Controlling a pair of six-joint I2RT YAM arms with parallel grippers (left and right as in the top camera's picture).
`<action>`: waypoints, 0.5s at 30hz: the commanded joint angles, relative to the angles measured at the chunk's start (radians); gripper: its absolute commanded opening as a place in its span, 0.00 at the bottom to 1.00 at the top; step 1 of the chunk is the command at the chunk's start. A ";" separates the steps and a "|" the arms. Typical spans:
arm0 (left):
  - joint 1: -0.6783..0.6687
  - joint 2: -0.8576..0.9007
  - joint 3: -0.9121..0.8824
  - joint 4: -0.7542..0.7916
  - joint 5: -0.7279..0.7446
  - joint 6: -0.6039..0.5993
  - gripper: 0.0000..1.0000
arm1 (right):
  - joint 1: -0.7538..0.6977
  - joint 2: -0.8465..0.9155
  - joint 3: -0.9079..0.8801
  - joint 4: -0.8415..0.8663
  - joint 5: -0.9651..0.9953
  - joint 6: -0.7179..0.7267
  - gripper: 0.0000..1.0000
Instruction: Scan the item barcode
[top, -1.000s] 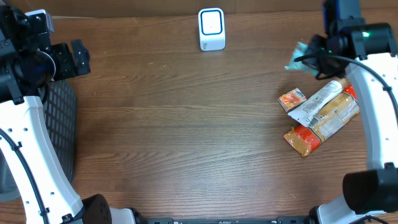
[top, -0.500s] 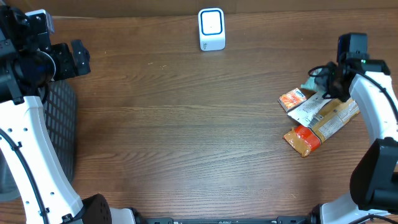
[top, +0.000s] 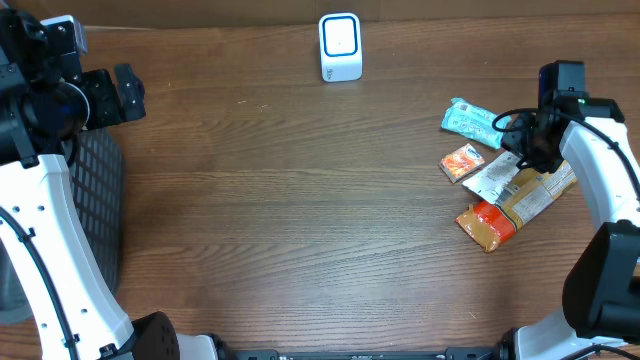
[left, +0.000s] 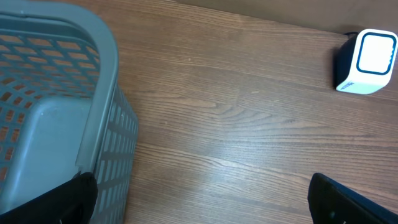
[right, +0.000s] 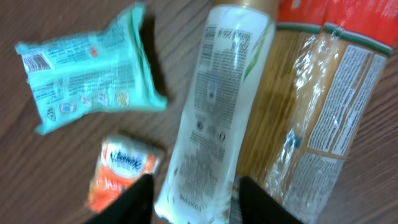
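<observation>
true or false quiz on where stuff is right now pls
The teal packet lies free of both grippers. True.
The scanner stands beside the pasta pack. False: the scanner stands far from the pasta pack.
The left gripper holds the white tube. False: the left gripper is open, empty; the white tube lies by the right gripper.
The orange packet lies apart from the teal packet. True.

Teal packet (top: 470, 118), orange pack (top: 463, 161)
</observation>
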 joint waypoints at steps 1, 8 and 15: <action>0.004 0.003 0.006 0.003 0.007 0.015 1.00 | 0.004 -0.058 0.072 -0.037 -0.069 -0.051 0.52; 0.004 0.003 0.006 0.003 0.007 0.015 1.00 | 0.004 -0.224 0.139 -0.146 -0.378 -0.218 0.61; 0.004 0.003 0.006 0.003 0.007 0.015 1.00 | 0.004 -0.461 0.139 -0.290 -0.576 -0.365 0.69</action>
